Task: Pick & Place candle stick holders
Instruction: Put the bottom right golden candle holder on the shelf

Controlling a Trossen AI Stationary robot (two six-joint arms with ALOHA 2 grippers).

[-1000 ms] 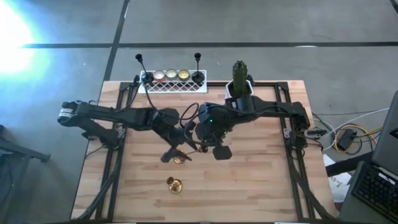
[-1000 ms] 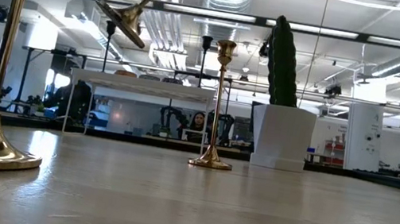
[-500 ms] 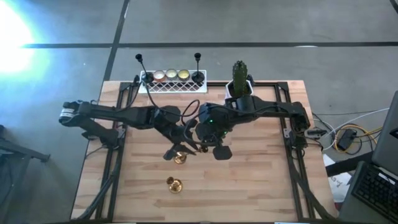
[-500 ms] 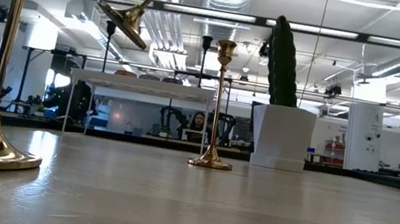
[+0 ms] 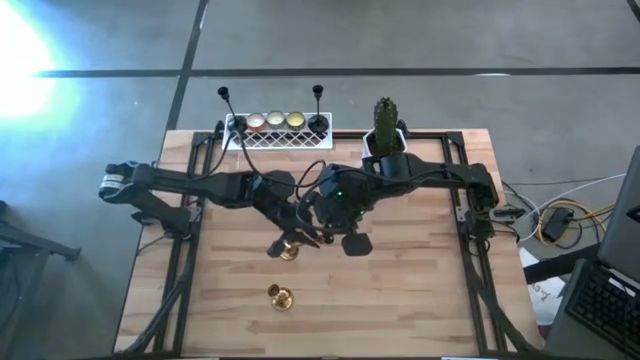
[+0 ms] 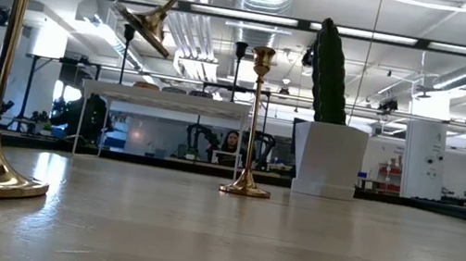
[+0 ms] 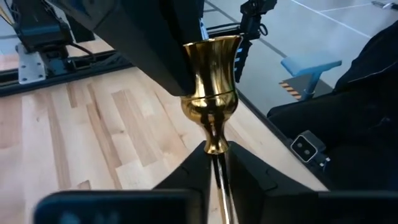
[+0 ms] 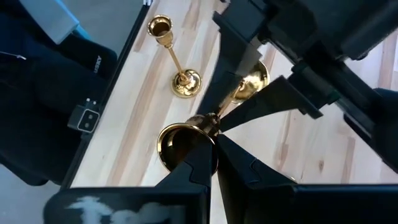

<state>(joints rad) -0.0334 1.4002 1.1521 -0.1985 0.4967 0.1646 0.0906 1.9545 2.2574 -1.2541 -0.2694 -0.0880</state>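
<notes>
left fingers (image 7: 214,168) pinch gold holder (image 7: 211,87) stem | right fingers (image 8: 211,158) clamp it too

No readable txt, labels, brands or nos. on table, tray, pot or my arms. Signs in room behind too small for me to read.

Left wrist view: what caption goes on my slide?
Left gripper shut on a gold candle stick holder, above the wooden table.
</notes>
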